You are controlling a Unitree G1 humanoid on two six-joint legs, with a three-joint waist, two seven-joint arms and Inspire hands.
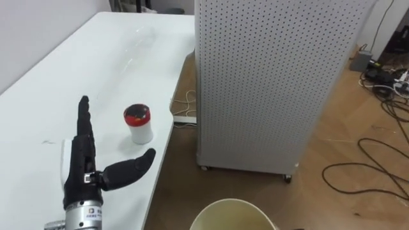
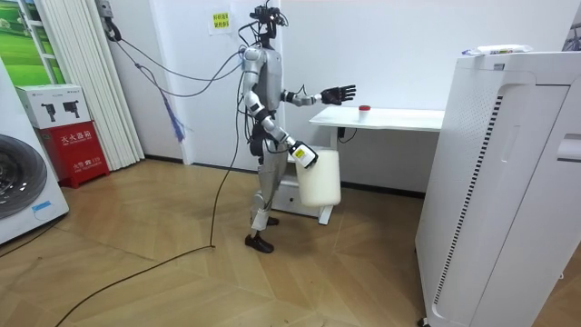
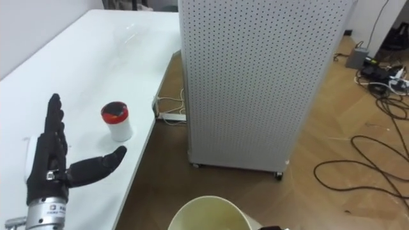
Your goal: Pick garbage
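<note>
Fingers (image 1: 84, 121) straight, thumb wide, the left hand (image 1: 83, 169) should reach forward over the white table (image 1: 38, 115), wrap the red-lidded cup (image 1: 138, 123) standing just ahead squarely, then lift towards the bin (image 2: 320, 180) at the right hand (image 2: 304, 156), which grips it.

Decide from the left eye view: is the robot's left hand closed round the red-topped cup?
No: the left hand has straight fingers and sits beside the red-topped cup, apart from it, over the white table.
</note>
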